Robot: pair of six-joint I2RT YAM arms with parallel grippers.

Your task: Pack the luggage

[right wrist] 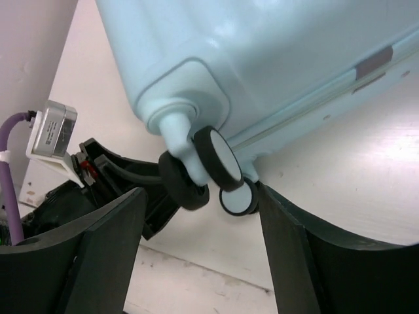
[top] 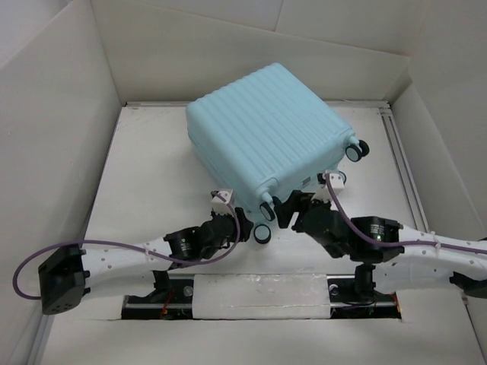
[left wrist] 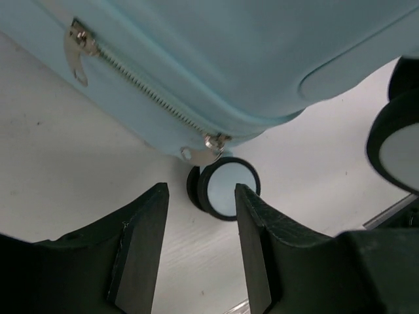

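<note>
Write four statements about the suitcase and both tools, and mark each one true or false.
1. The suitcase is closed, and the stretch of zipper in the left wrist view is done up. True.
2. The suitcase stands upright on its wheels. False: it lies flat on the table, with its wheels pointing toward the arms.
3. The left tool is clamped on a zipper pull. False: its fingers stand apart and hold nothing.
4. The right tool is open, close to a caster wheel. True.
</note>
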